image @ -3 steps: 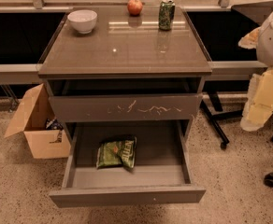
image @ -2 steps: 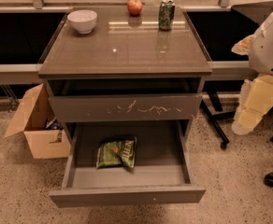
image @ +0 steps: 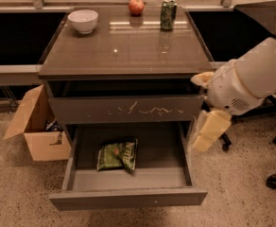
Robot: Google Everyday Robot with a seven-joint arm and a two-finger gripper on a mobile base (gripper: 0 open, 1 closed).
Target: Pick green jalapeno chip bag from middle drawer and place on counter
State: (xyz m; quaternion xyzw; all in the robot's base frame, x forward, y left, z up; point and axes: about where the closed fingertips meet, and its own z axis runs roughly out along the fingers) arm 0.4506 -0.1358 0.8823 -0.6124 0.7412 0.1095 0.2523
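The green jalapeno chip bag lies flat in the open middle drawer, left of its centre. The drawer is pulled out toward me, and its plain front panel is at the bottom of the view. The glossy grey-brown counter is the cabinet top above it. My gripper, pale yellow on a white arm, hangs beside the cabinet's right side, just outside the drawer's right wall. It is above and to the right of the bag and apart from it, and holds nothing that I can see.
On the counter's far edge stand a white bowl, a red apple and a green patterned can. The shut upper drawer front has whitish scratches. An open cardboard box sits on the floor at left, and office chair legs at right.
My arm has swung left and downward from the right edge of the view, bringing the gripper next to the drawer's right side. The bag and the drawer have not moved.
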